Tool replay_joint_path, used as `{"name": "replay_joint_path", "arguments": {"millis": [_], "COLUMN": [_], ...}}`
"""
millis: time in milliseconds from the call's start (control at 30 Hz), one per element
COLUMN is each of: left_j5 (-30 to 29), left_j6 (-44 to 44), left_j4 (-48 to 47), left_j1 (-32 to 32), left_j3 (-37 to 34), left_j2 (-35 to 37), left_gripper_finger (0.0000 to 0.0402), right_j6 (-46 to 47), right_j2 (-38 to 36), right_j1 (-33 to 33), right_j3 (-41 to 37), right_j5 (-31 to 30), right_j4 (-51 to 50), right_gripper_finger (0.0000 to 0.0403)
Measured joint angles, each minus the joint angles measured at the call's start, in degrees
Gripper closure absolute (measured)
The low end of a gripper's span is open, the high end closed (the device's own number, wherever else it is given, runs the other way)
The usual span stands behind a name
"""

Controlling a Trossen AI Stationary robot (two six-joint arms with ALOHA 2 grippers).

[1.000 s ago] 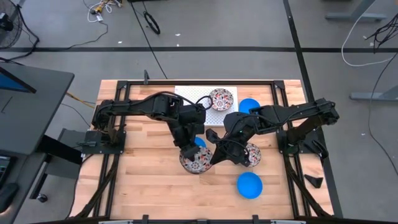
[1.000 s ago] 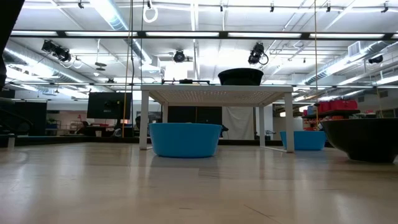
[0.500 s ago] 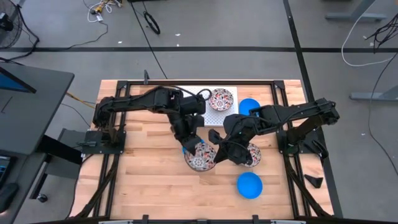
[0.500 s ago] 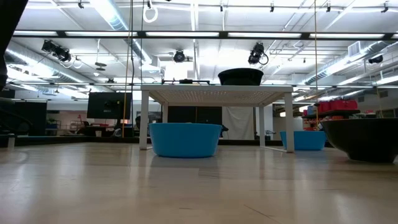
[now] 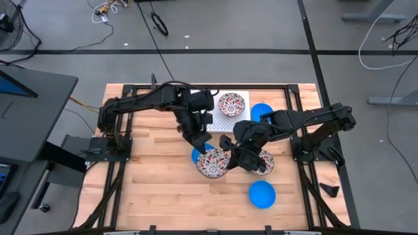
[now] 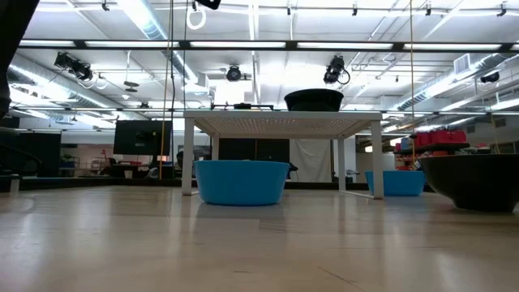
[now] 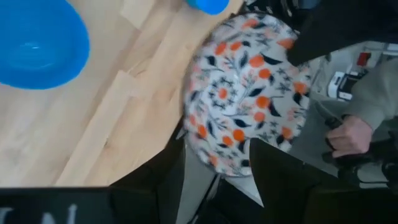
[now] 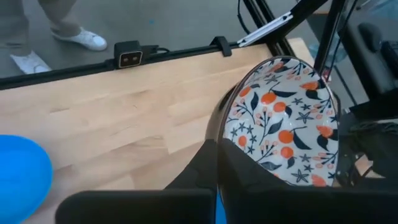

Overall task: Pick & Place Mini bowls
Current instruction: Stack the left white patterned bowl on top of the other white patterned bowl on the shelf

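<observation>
Blue mini bowl [image 5: 262, 194] sits alone at 5 o'clock on the worktop [image 5: 157, 196], empty.

Dead centre: left hand [image 5: 204, 155] is part open at the rim of a floral mini bowl [image 5: 212, 163], tilted on edge in its wrist view.

Right hand [image 5: 245, 158] at 3 o'clock of it pinches that same floral bowl [image 5: 263, 162] by its rim.

Judged rigid, glazed, slick, breakable; thin rim is the only purchase.

At 12 o'clock the white rack [image 5: 225, 117] carries another floral bowl [image 5: 232, 103], empty; a blue bowl [image 5: 261, 111] lies just beside.
</observation>
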State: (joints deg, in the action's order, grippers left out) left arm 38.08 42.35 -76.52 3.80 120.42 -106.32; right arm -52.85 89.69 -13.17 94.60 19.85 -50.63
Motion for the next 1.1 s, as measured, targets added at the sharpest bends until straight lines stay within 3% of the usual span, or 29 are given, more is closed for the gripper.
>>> {"name": "replay_joint_path", "arguments": {"millis": [133,433,667,1100], "left_j5": [-1.3,-10.7,-17.1,-21.2], "left_j6": [-1.3,-8.1,-9.1,-9.6], "left_j4": [-2.5,-10.1,-10.7,-11.8], "left_j1": [0.9,1.7,-0.4,-5.0], "left_j3": [0.0,0.0,-0.1,0.0], "left_j2": [0.4,2.6,6.3,10.7], "left_gripper_finger": [0.0222,0.0223,0.0223,0.0223], "right_j6": [-0.1,0.9,6.3,16.9], "right_j2": [0.0,0.0,-0.1,-0.1], "right_j1": [0.0,0.8,1.0,1.2], "right_j3": [0.0,0.0,0.0,0.0], "right_j5": [-1.2,-3.3,-10.3,-20.8], "right_j4": [-0.9,-2.3,-3.3,-3.7], "right_gripper_finger": [0.04,0.0403,0.0403,0.0403]}}
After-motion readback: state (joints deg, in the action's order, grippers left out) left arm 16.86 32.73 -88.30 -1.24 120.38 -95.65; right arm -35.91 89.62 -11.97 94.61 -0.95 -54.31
